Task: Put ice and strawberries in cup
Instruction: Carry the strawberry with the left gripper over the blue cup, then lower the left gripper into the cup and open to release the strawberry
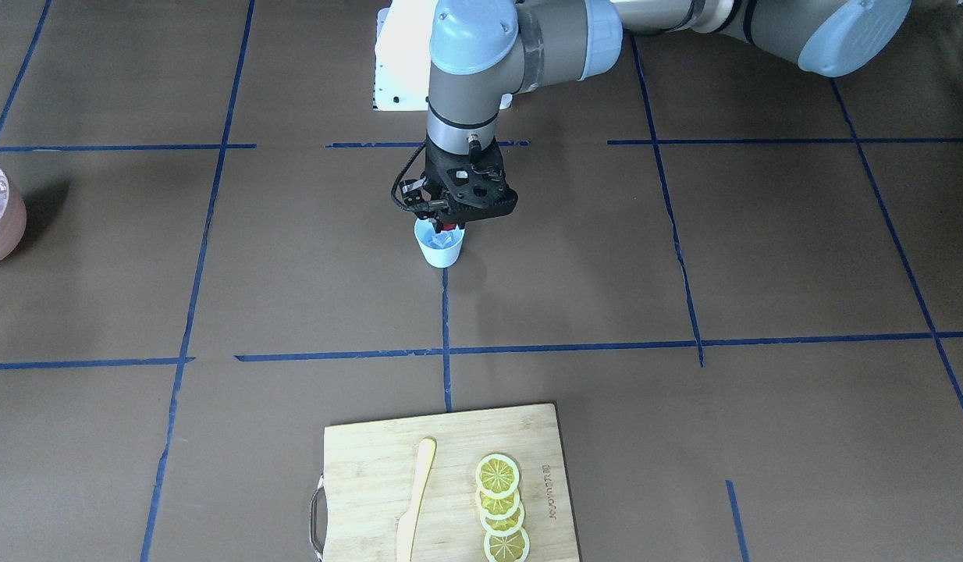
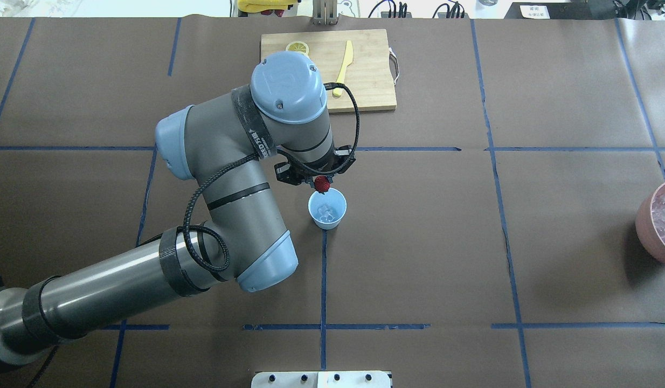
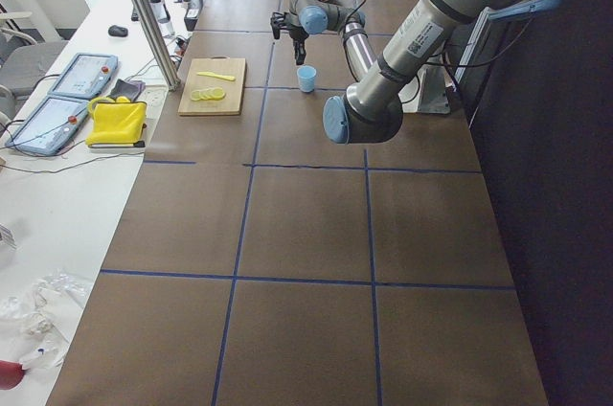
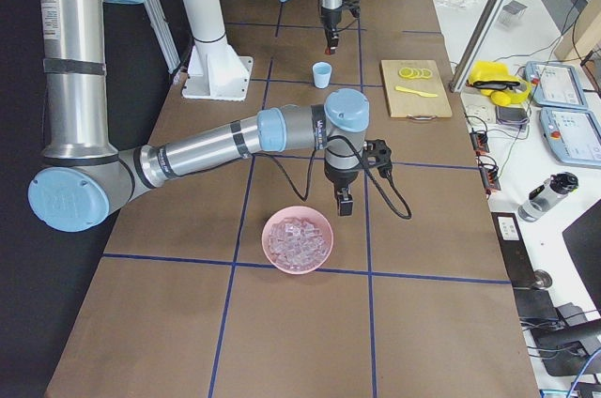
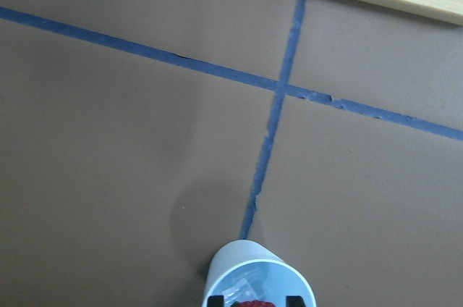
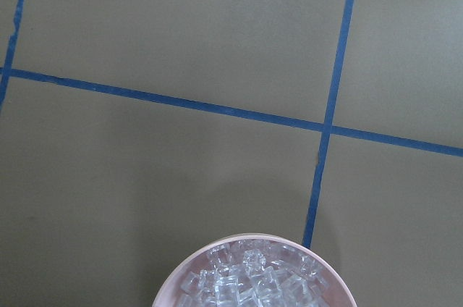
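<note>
The left gripper hung straight down over the cup, its fingers closed narrowly on the strawberry. In the overhead view the strawberry sat above the cup's far rim, clear of it. In the left wrist view it showed between the two fingertips, over the cup's mouth. Ice lay in the cup's bottom. The cup stood upright on a blue tape line near the table's middle.

The right gripper pointed down just beside the bowl, which held more ice. I could not tell how wide its fingers stood.

On the board lay a knife and lemon slices, well apart from the cup.
</note>
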`<action>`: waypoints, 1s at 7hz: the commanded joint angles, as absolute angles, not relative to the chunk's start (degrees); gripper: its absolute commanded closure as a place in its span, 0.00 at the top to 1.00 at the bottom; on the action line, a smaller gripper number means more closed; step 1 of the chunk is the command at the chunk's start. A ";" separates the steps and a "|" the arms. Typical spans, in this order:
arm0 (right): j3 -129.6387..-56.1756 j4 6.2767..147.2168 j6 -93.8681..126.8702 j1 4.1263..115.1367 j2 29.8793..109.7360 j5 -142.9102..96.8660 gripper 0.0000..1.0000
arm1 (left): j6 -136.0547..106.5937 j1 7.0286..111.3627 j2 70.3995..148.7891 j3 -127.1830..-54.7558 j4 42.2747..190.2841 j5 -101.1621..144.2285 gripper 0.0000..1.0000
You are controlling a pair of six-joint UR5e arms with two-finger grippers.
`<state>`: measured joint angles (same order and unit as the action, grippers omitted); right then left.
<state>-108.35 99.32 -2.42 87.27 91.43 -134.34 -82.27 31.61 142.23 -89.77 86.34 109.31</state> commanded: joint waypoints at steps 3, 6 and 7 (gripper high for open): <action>-107.31 97.91 -2.46 87.63 91.50 -134.82 0.99 | -82.35 29.19 141.60 -88.68 87.01 108.72 0.07; -107.49 97.91 -2.46 87.63 91.49 -135.18 0.99 | -81.92 29.18 141.33 -88.51 87.45 108.63 0.83; -107.49 97.91 -2.46 87.63 91.49 -135.26 0.99 | -81.91 29.18 140.81 -88.77 88.23 108.63 1.00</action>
<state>-107.48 97.91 -2.44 87.63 91.50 -135.17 -81.99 29.19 141.23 -88.59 87.55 108.64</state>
